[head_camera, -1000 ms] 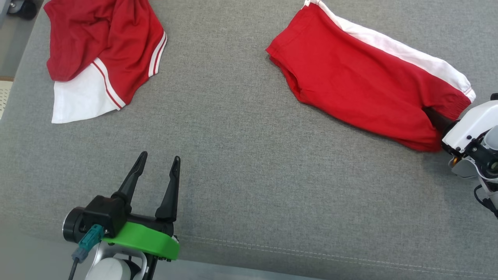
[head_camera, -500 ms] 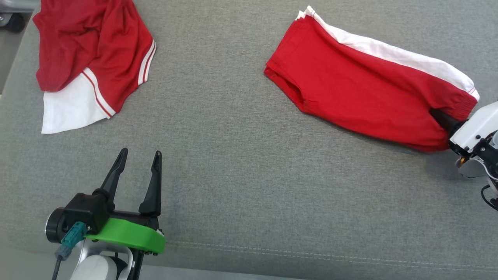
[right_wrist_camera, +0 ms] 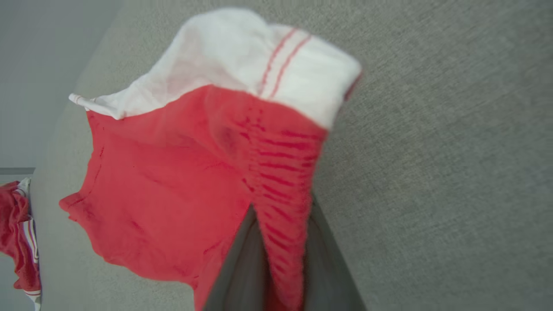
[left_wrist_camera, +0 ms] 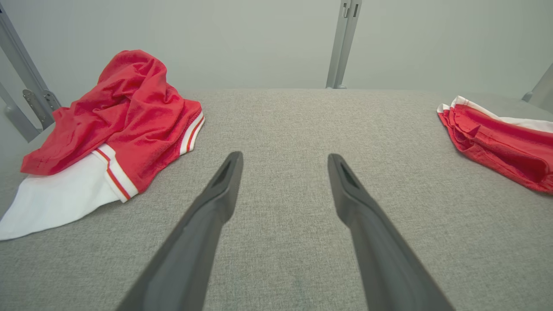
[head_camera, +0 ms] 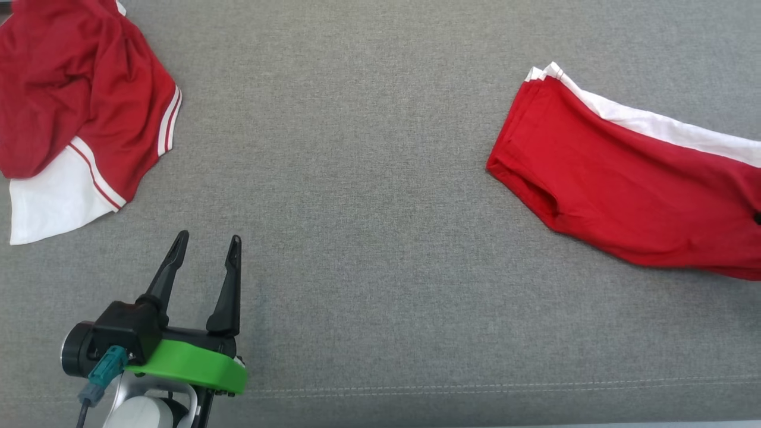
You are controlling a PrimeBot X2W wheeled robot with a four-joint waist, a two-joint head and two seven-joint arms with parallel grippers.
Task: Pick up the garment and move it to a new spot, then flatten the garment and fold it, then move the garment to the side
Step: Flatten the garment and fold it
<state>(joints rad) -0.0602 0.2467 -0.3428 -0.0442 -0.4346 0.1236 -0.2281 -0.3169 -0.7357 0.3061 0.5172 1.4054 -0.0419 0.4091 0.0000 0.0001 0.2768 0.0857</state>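
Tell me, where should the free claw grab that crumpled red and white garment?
Probably the bunched red folds of the crumpled garment, from above: they stand up off the surface, while its white flap lies flat. The left gripper is open nearby.

Left gripper [head_camera: 208, 238] low and near, two dark fingers [head_camera: 229, 285] spread wide with nothing between them, tips pointing away over a grey upholstered surface [head_camera: 368, 178]. Behind the fingers, a black housing seated on a green bracket [head_camera: 190, 365], with a teal connector [head_camera: 104, 368] on its left side. Beyond the fingertips and off to their left, well apart, a crumpled red-and-white garment [head_camera: 77, 119], white panel nearest the gripper, cut by the frame edge. Far to the gripper's right, a folded red garment [head_camera: 630, 196] with a white stripe along its far edge, running off frame. Level with the gripper's base, to its right, a pale stitched seam [head_camera: 475, 389].
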